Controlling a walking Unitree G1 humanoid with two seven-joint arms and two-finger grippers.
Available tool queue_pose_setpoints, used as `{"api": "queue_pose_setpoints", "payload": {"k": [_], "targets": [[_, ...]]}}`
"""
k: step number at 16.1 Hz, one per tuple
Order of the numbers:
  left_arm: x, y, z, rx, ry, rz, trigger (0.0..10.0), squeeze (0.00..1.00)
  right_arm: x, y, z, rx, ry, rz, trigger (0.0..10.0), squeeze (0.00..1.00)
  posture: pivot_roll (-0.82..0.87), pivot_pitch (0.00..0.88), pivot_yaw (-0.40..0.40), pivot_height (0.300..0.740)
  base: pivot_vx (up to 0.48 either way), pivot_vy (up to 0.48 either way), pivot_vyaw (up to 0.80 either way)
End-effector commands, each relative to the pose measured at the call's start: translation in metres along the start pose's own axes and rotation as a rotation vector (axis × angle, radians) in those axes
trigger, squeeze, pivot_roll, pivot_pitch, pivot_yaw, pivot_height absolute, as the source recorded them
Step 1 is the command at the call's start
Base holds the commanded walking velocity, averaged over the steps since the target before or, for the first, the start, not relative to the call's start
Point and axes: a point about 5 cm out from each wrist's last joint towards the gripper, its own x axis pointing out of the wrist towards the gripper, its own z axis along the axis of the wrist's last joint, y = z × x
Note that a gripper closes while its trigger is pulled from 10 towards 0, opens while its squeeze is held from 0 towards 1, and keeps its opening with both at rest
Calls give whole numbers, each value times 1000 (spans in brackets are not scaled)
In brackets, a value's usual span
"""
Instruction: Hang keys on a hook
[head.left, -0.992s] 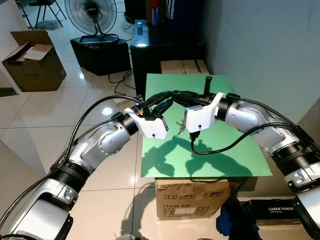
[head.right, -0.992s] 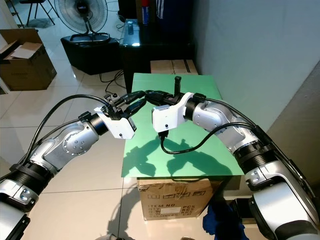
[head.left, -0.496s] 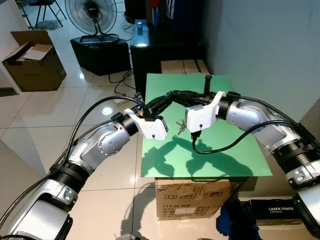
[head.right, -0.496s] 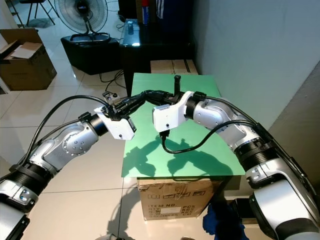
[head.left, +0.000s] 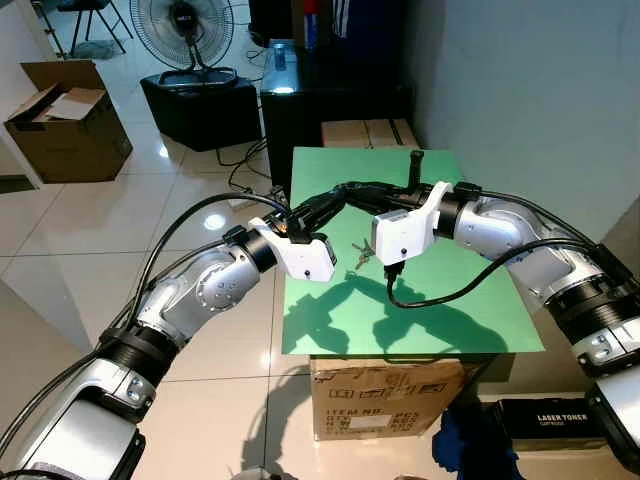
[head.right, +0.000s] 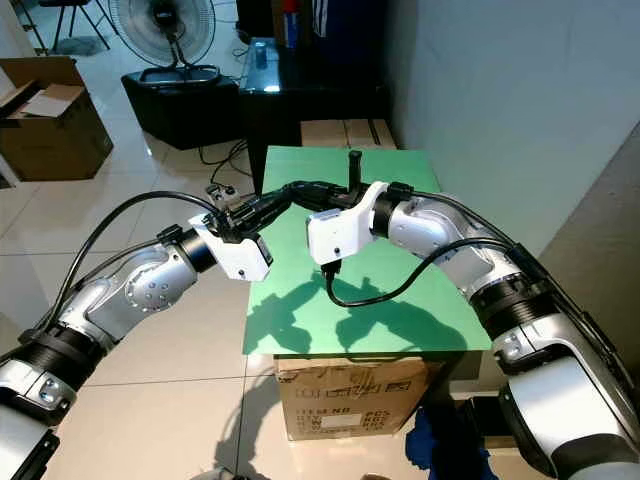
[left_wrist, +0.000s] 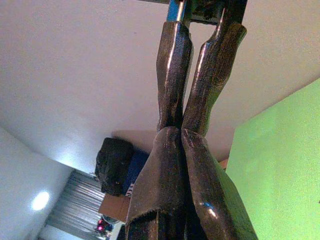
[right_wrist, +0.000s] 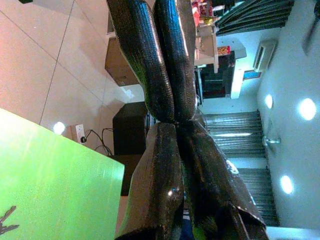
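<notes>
- Nearest the robot, a brown cardboard box (head.left: 385, 395) with black printing stood under the front edge of the green-topped desk (head.left: 470, 320), and a black toner carton (head.left: 555, 420) lay on the floor to its right.
- Above the near half of the desk, the two silver arms met tip to tip: the left claw (head.left: 335, 198) and the right claw (head.left: 352, 186) touched each other in mid-air, each with its black fingers pressed together.
- A small bunch of metal keys (head.left: 362, 254) lay on the green surface, below the two white wrist housings.
- The arms threw dark shadows on the desk, and a black cable (head.left: 440, 295) looped down from the right wrist.
- A black upright piece stood on the right claw, as part of it, well apart from the keys.
- Beyond, a black cabinet (head.left: 300, 110), a black standing fan (head.left: 188, 30) and an open brown cardboard carton (head.left: 65, 120) stood on the glossy tiled floor (head.left: 120, 240).
</notes>
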Motion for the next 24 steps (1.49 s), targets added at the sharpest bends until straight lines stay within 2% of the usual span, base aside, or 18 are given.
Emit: {"api": "queue_pose_setpoints", "payload": {"k": [1,2,7,8,9,15,16,17,18,19,21,24], "targets": [[2,15,1,22,-9,57,6118,0,2,0,3,-24,-23,43,10000,0,-127,0,34,740,0,0,0],[2,15,1,15,-14,56,0,0,2,0,2,-24,-24,43,10000,0,-127,0,34,740,0,0,0],[2,15,2,1,-17,54,0,0,2,0,3,-11,-31,46,10000,0,-127,0,34,740,0,0,0],[2,15,2,-2,-18,53,0,0,2,0,3,13,-38,46,10000,698,-127,0,34,740,0,0,0],[2,14,2,-4,-18,52,0,0,1,1,3,31,-43,48,10000,1000,-127,0,36,740,0,0,0],[2,14,2,-9,-19,47,0,0,0,0,2,30,-37,51,10000,1000,-128,0,36,740,0,0,0],[3,14,2,-9,-20,46,0,0,-1,0,2,31,-36,56,10000,698,-130,0,39,740,0,0,0],[3,14,2,-9,-20,45,0,0,-2,1,1,34,-35,64,10000,47,-130,0,39,740,0,0,0],[3,14,2,-9,-20,45,0,0,-2,1,1,35,-35,67,10000,47,-130,0,39,740,0,0,0],[3,14,2,-10,-22,45,0,0,-3,2,0,54,-26,70,10000,0,-130,0,39,740,0,0,0],[3,14,3,-12,-26,44,0,0,-5,-1,-6,121,0,15,10000,0,-129,0,39,740,0,0,0],[3,14,3,-13,-29,42,0,0,-9,-6,-9,135,10,-39,10000,0,-130,0,42,740,0,0,0]]}}
